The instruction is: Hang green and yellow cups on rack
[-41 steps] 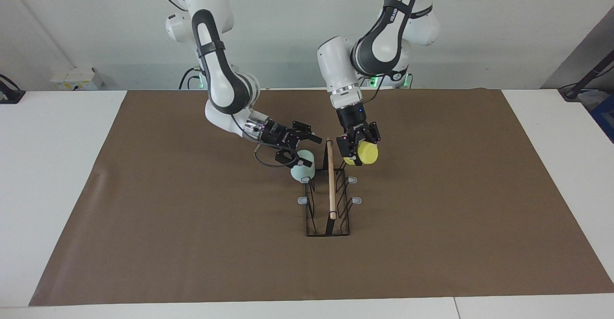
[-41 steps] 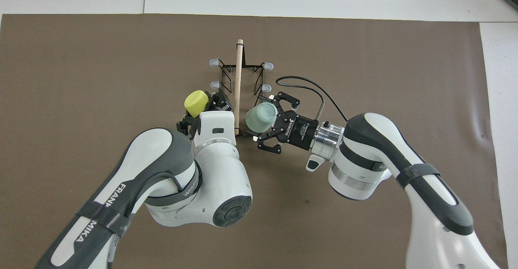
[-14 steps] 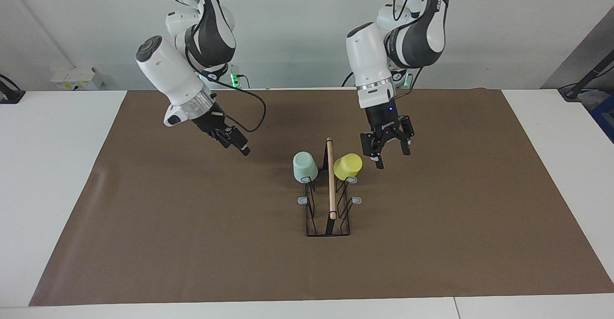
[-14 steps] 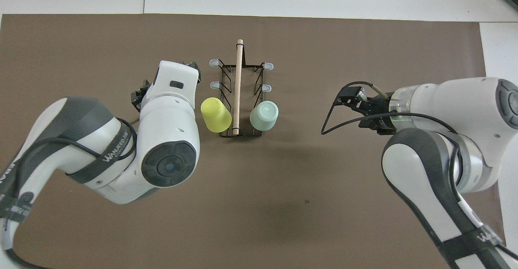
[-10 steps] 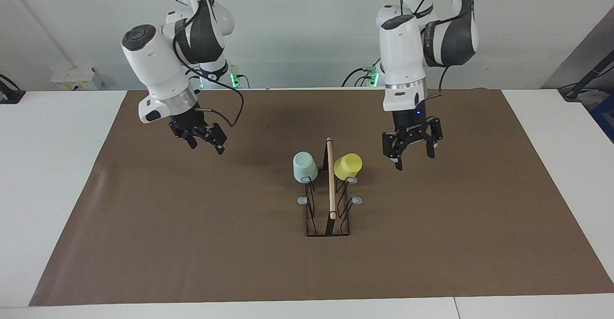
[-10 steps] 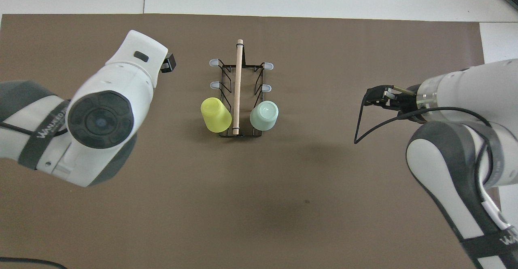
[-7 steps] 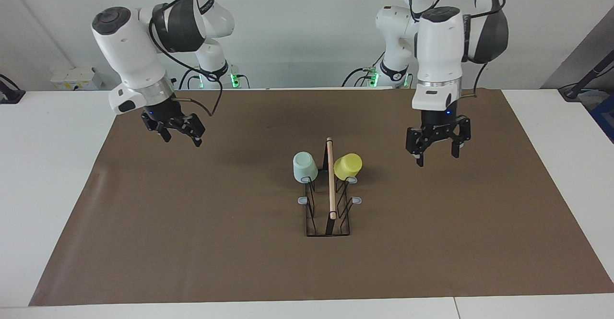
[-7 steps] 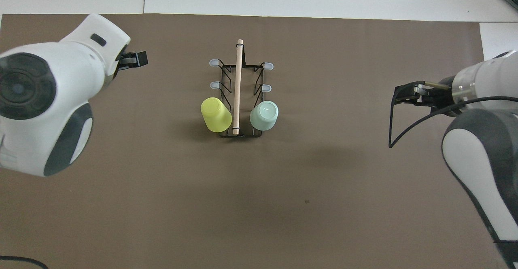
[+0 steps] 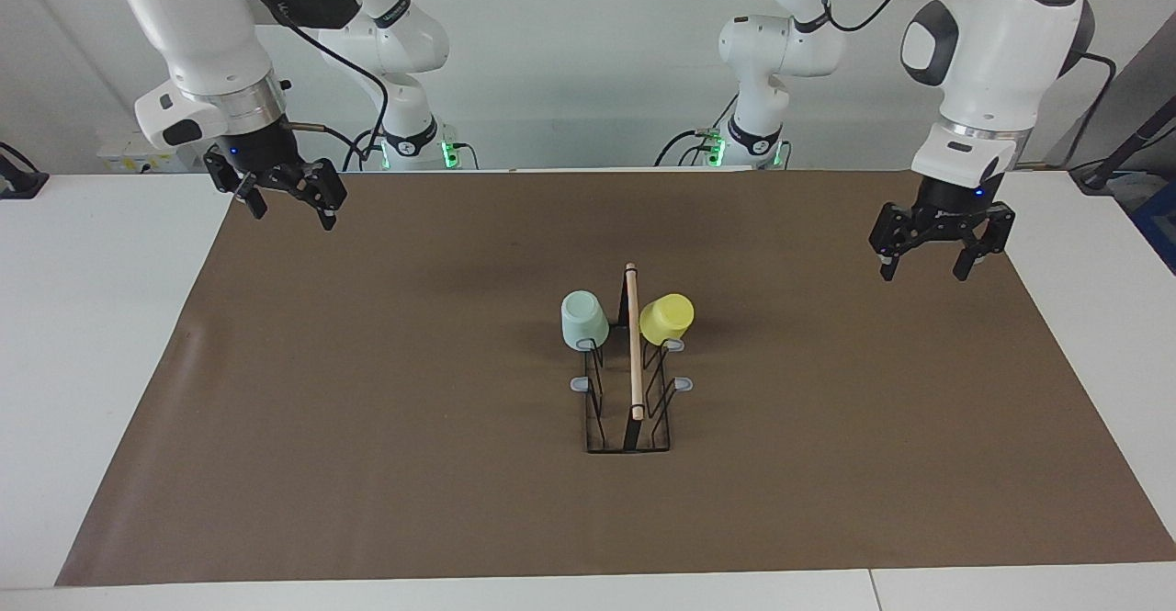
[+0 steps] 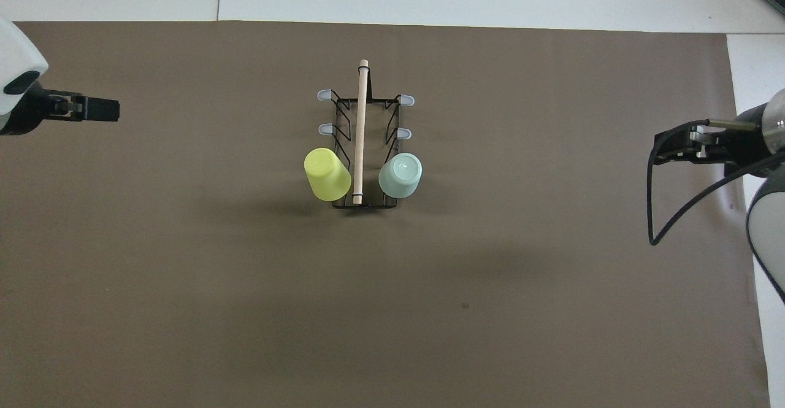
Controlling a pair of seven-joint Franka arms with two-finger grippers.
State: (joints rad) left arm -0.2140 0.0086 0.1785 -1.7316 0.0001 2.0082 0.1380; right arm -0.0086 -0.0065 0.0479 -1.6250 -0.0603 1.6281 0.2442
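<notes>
Both cups hang mouth-down on the rack, green cup and yellow cup flanking its rod, left gripper and right gripper raised, fingers released and empty; we judge hanging done, no further move needed.

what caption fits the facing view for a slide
Green cup and yellow cup hang on the rack; both open grippers hover apart.

From overhead, my left arm is mostly cut off; the cups probably hide two prongs of the rack.
</notes>
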